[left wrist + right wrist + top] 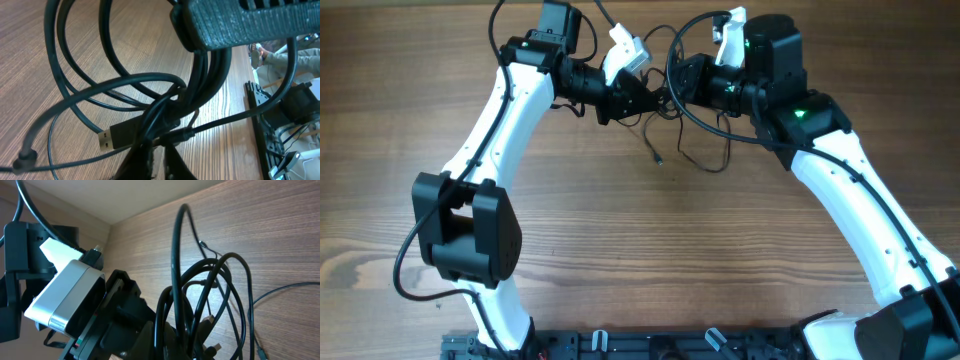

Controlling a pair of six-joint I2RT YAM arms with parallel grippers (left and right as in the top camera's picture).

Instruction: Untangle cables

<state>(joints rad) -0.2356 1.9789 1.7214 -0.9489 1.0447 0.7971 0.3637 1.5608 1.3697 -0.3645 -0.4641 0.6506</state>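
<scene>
The cables (pixel 665 100) are a tangle of thin black cords held above the far middle of the table between my two grippers. Loose ends hang down to the wood, one with a small plug (pixel 658 158). My left gripper (pixel 642 98) is shut on the bundle; in the left wrist view its fingers (pixel 165 160) pinch cords beside a USB plug (pixel 117 136). My right gripper (pixel 682 85) is shut on the same bundle from the right; in the right wrist view several loops (pixel 210 295) rise from between its fingers (pixel 200 342).
The wooden table (pixel 640 250) spreads toward the near edge. A black rail (pixel 650 345) runs along the front edge by the arm bases. The left arm's white camera housing (pixel 65 300) sits close to the right gripper.
</scene>
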